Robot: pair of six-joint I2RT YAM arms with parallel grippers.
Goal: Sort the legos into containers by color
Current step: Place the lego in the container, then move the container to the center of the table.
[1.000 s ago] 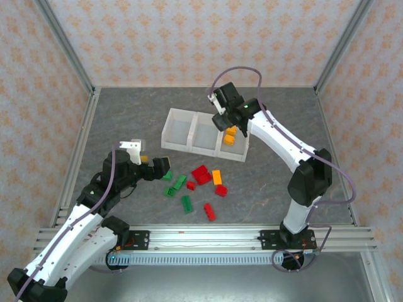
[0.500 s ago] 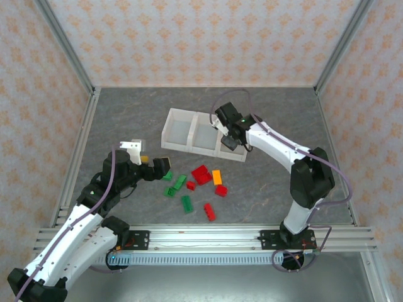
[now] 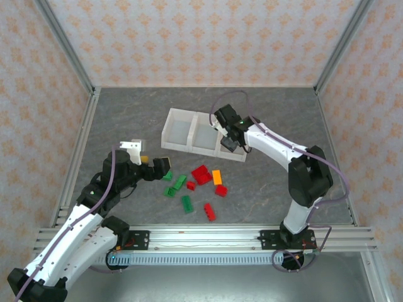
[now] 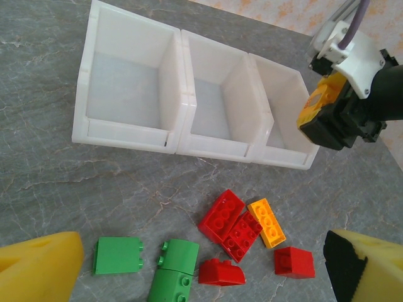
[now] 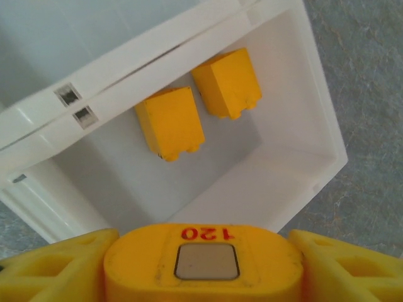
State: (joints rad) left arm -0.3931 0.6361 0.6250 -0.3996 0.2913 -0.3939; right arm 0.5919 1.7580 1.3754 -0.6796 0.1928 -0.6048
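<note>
Hovering over the right-end bin of the containers (image 4: 182,94), the right gripper (image 3: 228,141) is holding its fingers apart, a yellow-orange piece between them, and two orange-yellow legos (image 5: 171,123) are sitting inside that bin. Left gripper (image 3: 154,165) is hanging wide open just beside the loose legos (image 3: 201,174) lying on the table (image 3: 126,113) near the bins.
</note>
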